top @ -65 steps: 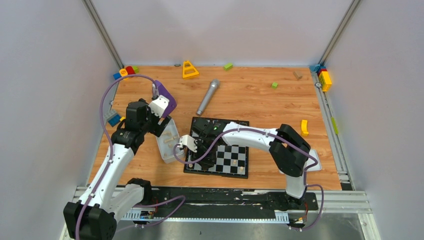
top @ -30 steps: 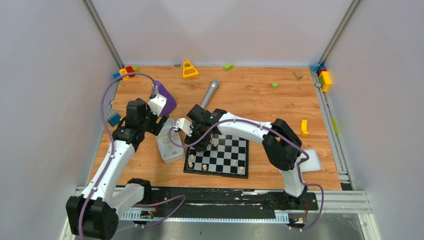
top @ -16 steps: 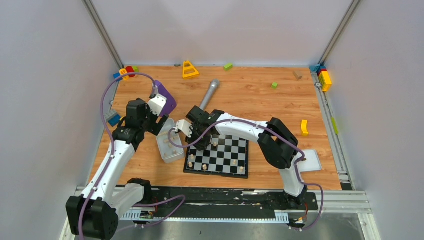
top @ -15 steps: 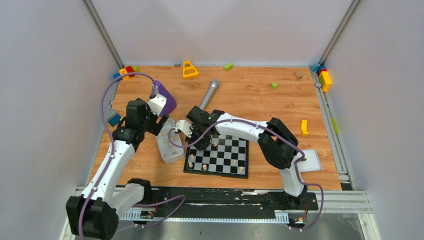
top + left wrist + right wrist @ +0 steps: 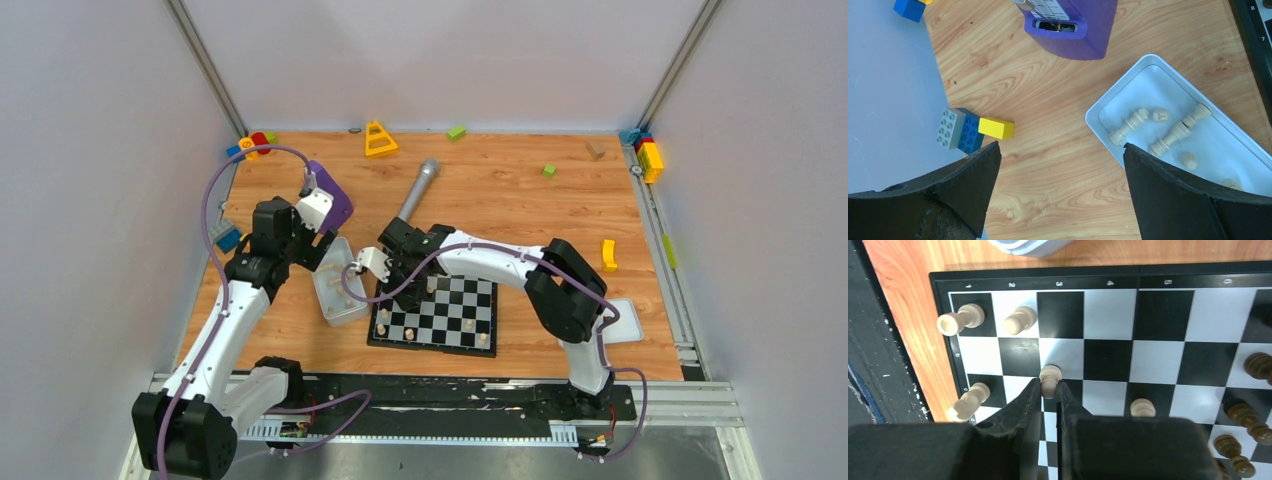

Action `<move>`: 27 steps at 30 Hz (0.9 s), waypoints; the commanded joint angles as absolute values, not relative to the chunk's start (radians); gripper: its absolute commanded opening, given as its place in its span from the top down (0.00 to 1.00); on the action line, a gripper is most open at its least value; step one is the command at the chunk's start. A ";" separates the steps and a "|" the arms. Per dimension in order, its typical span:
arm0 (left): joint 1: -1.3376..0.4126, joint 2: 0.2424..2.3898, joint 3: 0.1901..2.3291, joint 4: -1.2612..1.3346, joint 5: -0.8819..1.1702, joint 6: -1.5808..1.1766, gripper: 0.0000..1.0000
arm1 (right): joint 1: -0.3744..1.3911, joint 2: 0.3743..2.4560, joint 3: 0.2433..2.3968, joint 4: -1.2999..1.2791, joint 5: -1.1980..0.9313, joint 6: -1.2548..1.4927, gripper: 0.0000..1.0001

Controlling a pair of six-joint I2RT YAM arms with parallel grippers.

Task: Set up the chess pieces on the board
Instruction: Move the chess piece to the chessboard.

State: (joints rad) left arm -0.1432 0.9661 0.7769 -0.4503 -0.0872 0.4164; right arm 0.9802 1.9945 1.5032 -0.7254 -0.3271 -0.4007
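Note:
The chessboard (image 5: 452, 316) lies near the front of the table. My right gripper (image 5: 1049, 388) is shut on a light pawn (image 5: 1050, 377) and holds it above the board's left part (image 5: 1108, 315). Other light pieces (image 5: 961, 320) stand on the near squares, and dark pieces (image 5: 1257, 365) show at the right edge. In the top view the right gripper (image 5: 405, 277) hangs over the board's far left corner. My left gripper (image 5: 1060, 165) is open above bare wood beside the white tray (image 5: 1108, 102), which holds several light pieces (image 5: 1178, 132).
A purple device (image 5: 1070, 22) lies beyond the tray, and blue, grey and yellow bricks (image 5: 970, 130) lie to its left. A grey microphone (image 5: 416, 192), a yellow triangle (image 5: 379, 139) and small blocks (image 5: 550, 170) are scattered at the back. A white lid (image 5: 622, 322) sits right of the board.
The right gripper shifted a little toward the back, over the board's far left corner. The left arm has barely moved.

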 commanded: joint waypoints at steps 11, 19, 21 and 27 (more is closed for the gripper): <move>-0.137 0.962 0.779 -0.412 -0.077 0.397 0.00 | 1.038 1.946 1.492 -0.718 -0.361 -0.388 0.96; -0.137 0.962 0.777 -0.409 -0.075 0.399 0.00 | 1.052 1.960 1.502 -0.718 -0.357 -0.387 0.92; -0.137 0.962 0.777 -0.410 -0.075 0.399 0.00 | 1.056 1.966 1.506 -0.719 -0.353 -0.386 0.90; -0.137 0.962 0.776 -0.410 -0.075 0.399 0.00 | 1.057 1.968 1.519 -0.716 -0.339 -0.381 0.76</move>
State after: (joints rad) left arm -0.1432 0.9661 0.7769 -0.4503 -0.0841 0.4164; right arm 1.0496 1.9774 1.4818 -0.7319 -0.3416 -0.3912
